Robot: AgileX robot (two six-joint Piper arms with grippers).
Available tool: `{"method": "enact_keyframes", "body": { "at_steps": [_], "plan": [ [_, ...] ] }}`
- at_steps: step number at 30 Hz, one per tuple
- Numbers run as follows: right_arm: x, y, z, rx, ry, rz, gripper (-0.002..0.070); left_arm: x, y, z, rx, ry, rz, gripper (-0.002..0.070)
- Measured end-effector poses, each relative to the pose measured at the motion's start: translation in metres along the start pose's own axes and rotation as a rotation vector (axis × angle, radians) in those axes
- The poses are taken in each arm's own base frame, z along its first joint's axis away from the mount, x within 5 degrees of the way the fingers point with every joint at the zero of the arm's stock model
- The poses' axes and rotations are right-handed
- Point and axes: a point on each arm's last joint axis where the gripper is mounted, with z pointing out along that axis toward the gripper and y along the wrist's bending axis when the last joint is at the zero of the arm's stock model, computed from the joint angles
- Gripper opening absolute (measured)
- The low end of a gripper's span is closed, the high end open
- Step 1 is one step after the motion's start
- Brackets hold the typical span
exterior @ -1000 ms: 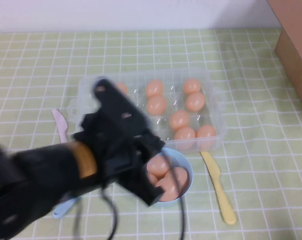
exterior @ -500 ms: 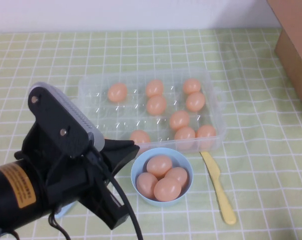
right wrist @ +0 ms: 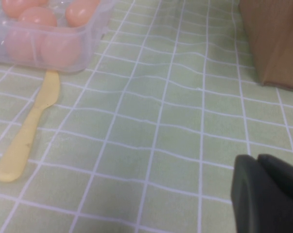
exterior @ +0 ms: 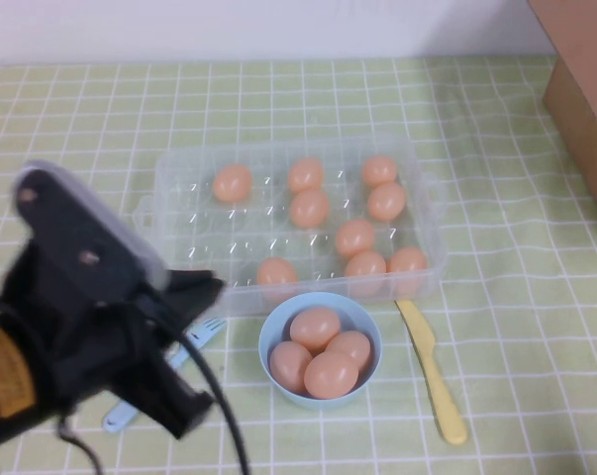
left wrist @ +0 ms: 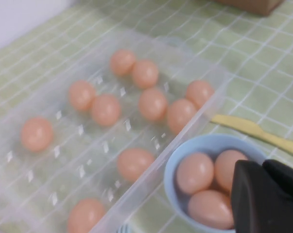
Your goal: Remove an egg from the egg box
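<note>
The clear egg box [exterior: 169, 183] lies mid-table and holds several orange-tan eggs, such as one at its far left [exterior: 232, 183] and one by its near wall [exterior: 276, 272]. It also shows in the left wrist view [left wrist: 59, 145]. My left gripper [exterior: 205, 291] is shut and holds nothing. It hovers at the near left, beside the light-blue bowl [exterior: 270, 336], which holds several eggs. In the left wrist view this gripper [left wrist: 263, 167] sits over the bowl's edge [left wrist: 173, 167]. My right gripper [right wrist: 263, 162] is shut over bare tablecloth, out of the high view.
A yellow plastic knife [exterior: 432, 371] lies right of the bowl and also shows in the right wrist view [right wrist: 29, 136]. A blue fork [exterior: 197, 334] pokes out from under my left arm. A cardboard box [exterior: 585, 89] stands at the far right.
My left arm has pulled back from over the bowl toward the near left, uncovering the bowl and the box's left half. The eggs have not moved.
</note>
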Motion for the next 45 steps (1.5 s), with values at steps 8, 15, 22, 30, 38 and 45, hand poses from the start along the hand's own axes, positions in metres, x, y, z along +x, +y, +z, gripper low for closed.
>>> {"method": "enact_keyframes", "body": {
  "at_steps": [8, 15, 22, 30, 38, 45],
  "plan": [
    [0.000, 0.000, 0.000, 0.000, 0.000, 0.000, -0.0020, 0.045, 0.022, -0.024, -0.160, -0.100, -0.102, 0.0000],
    [0.000, 0.000, 0.000, 0.000, 0.000, 0.000, -0.0020, 0.132, 0.019, -0.039, -0.338, -0.304, -0.189, 0.0000],
    [0.000, 0.000, 0.000, 0.000, 0.000, 0.000, -0.0020, 0.165, 0.021, -0.062, -0.573, -0.366, -0.301, -0.0002],
    [0.000, 0.000, 0.000, 0.000, 0.000, 0.000, -0.0020, 0.187, 0.015, -0.072, -0.684, -0.222, -0.348, -0.0002],
    [0.000, 0.000, 0.000, -0.001, 0.000, 0.002, -0.0020, 0.199, 0.007, -0.066, -0.582, -0.043, -0.214, -0.0002],
    [0.000, 0.001, 0.000, -0.008, -0.002, 0.021, -0.0020, 0.199, 0.006, -0.066, -0.570, -0.035, -0.172, -0.0003]
  ]
}}
